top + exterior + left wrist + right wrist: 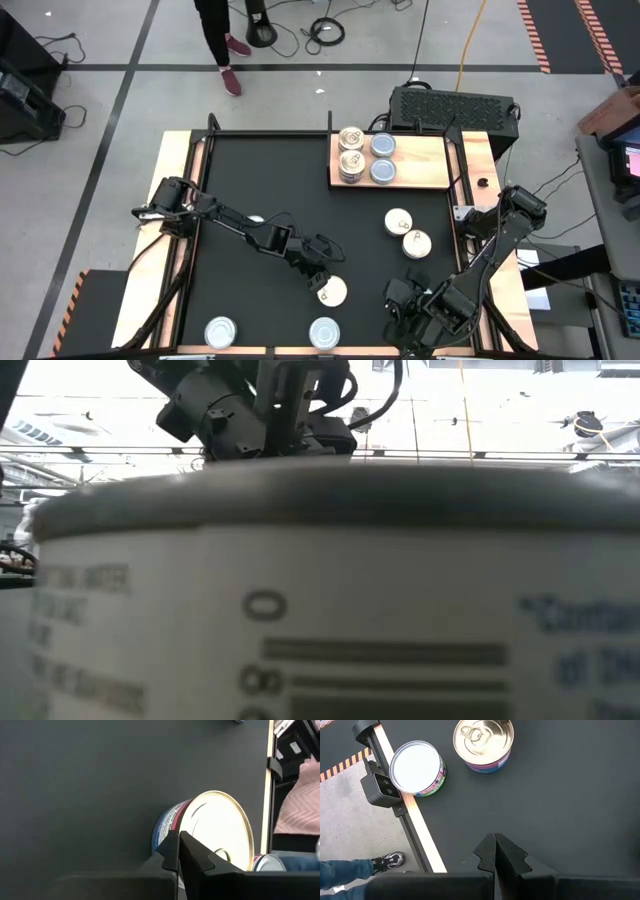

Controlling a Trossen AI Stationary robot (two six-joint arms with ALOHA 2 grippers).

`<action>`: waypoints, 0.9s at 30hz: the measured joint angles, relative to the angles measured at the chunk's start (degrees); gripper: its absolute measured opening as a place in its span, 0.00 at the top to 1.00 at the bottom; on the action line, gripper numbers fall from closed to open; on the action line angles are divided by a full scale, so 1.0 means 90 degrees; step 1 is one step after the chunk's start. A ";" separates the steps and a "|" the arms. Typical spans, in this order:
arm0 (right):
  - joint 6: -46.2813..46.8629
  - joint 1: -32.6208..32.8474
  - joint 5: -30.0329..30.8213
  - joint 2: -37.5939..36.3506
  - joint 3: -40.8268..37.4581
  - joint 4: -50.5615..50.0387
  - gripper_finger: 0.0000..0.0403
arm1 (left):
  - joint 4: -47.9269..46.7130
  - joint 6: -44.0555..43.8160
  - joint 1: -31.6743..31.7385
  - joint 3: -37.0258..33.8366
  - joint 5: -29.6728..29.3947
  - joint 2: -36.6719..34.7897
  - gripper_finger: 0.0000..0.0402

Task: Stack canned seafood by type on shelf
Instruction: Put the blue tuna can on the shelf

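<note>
High view shows the left gripper (318, 268), fingers pressed together on nothing, just beside a gold-topped can (332, 291), probably poised to regrasp it for the shelf (420, 175); the right gripper (400, 300) waits clenched near the front edge.

Two black jointed arms (235, 225) trail cables; each hand (495, 851) has angular dark fingers

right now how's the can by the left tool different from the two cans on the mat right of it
The can by the left tool stands upright, as do the two cans to its right. It is alone, and they sit as a close pair. All three have pale gold tops and rest on the black mat, off the shelf.
</note>
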 joint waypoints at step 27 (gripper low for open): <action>-0.0174 -0.0450 0.1103 -0.3680 -0.2056 -0.0524 1.00 | 0.0734 -0.0837 0.0945 0.1043 -0.0138 -0.0005 1.00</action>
